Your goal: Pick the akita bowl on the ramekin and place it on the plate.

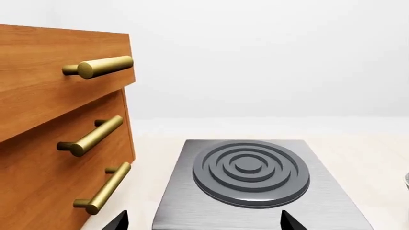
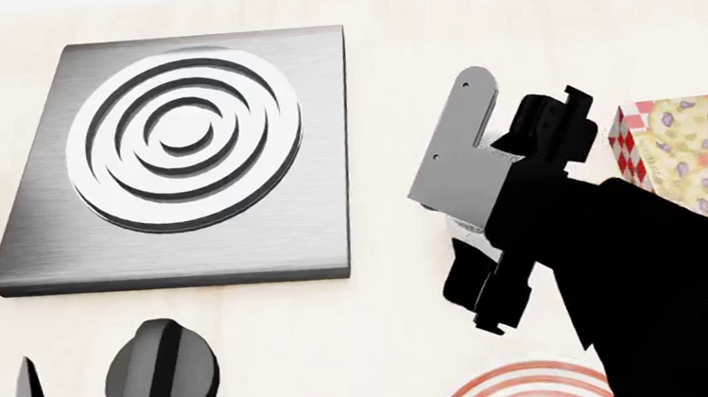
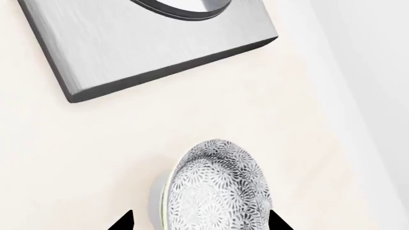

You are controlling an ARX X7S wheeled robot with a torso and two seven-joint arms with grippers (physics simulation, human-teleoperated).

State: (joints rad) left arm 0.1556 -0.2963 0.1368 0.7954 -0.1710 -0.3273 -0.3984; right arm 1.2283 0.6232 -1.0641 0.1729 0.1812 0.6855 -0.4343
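Note:
In the right wrist view the akita bowl point(image 3: 217, 191), speckled black and white on its outside, sits on the ramekin between the tips of my right gripper point(image 3: 201, 224). That gripper is open, with a fingertip on each side of the bowl. In the head view my right arm point(image 2: 585, 237) hides the bowl. Part of the plate point(image 2: 521, 389), white with red rings, shows at the bottom edge beside that arm. My left gripper point(image 1: 204, 225) is open and holds nothing, short of the hob.
A steel hob plate point(image 2: 313, 164) with a ringed burner lies at the back left. A black knob point(image 2: 159, 375) sits in front of it. A red-checked box point(image 2: 693, 162) stands at the right. Wooden drawers point(image 1: 38, 105) with brass handles rise beside the hob.

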